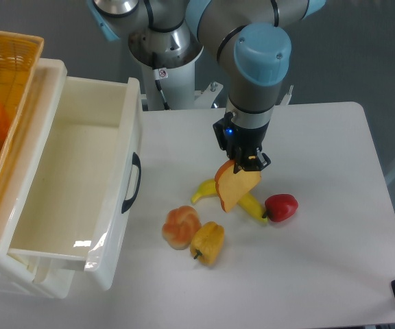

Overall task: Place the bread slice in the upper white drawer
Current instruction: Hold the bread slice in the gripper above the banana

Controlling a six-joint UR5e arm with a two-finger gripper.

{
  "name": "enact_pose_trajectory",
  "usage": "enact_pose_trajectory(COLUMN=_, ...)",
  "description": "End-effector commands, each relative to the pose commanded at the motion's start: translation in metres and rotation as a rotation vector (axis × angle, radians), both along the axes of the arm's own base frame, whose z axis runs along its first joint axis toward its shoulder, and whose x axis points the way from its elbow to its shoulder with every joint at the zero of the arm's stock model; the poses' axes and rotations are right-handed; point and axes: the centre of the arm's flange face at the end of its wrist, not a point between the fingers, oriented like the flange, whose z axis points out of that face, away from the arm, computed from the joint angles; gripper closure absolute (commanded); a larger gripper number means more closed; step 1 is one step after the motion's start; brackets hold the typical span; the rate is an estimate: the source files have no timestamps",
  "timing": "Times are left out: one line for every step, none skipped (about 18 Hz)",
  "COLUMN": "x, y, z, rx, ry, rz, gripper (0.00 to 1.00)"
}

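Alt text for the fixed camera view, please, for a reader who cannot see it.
The claw holds the bread slice above a banana and red pepper. A bun and yellow pepper lie nearer the open, empty upper white drawer at left.

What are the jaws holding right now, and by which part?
The bread slice, pinched by the gripper at its upper edge; it hangs tilted above the banana.

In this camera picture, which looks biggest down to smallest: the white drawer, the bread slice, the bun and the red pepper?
1. Upper white drawer, by far.
2. Bread slice, though it hangs in the pincer, maybe nearer the camera.
3. Bun.
4. Red pepper.
Bun and bread look close; that order is unsure.
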Motion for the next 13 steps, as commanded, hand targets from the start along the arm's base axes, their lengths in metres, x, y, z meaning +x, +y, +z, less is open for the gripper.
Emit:
enact_pose_trajectory(x=0.0013, y=0.0004, z=-0.0021, rx=0.000, ry=-0.003, rz=-0.002, gripper=1.00)
enact_pose_trajectory(x=0.0011, y=0.0003, z=-0.0015, rx=-0.002, ry=-0.003, rz=-0.002, gripper=1.00)
enact_pose_trajectory(x=0.0011, y=0.0005, z=-0.0013, rx=0.000, ry=-0.002, rz=0.001, gripper=1.00)
enact_pose_trajectory(x=0.0012, y=0.0003, z=-0.0017, rx=-0.003, ry=-0.004, rz=0.006, gripper=1.00)
enact_pose_trajectory(x=0.0027, y=0.0003, z=-0.0024, rx=-0.004, ry=-0.008, rz=0.015, gripper=1.00)
enact_pose_trajectory(x=0.0038, y=0.0019, z=-0.0031, rx=-0.003, ry=-0.009, rz=0.020, gripper=1.00)
enact_pose_trajectory(x=0.0027, y=0.0027, z=-0.0016, rx=-0.001, ry=-0.006, rz=0.030, gripper=1.00)
enact_pose_trajectory(x=0.0034, y=0.0034, z=-0.0016, rx=0.001, ry=-0.008, rz=0.038, gripper=1.00)
enact_pose_trajectory(x=0.0032, y=0.0040, z=-0.0001, rx=0.005, ry=-0.007, rz=0.043, gripper=1.00)
enact_pose_trajectory(x=0.0034, y=0.0040, z=0.0015, rx=0.008, ry=-0.006, rz=0.044, gripper=1.00)
enact_pose_trajectory(x=0.0031, y=0.0038, z=0.0003, rx=0.003, ry=-0.008, rz=0.046, gripper=1.00)
enact_pose_trajectory(x=0.0035, y=0.0036, z=0.0012, rx=0.004, ry=-0.007, rz=0.050, gripper=1.00)
enact_pose_trajectory(x=0.0042, y=0.0041, z=0.0028, rx=0.006, ry=-0.006, rz=0.062, gripper=1.00)
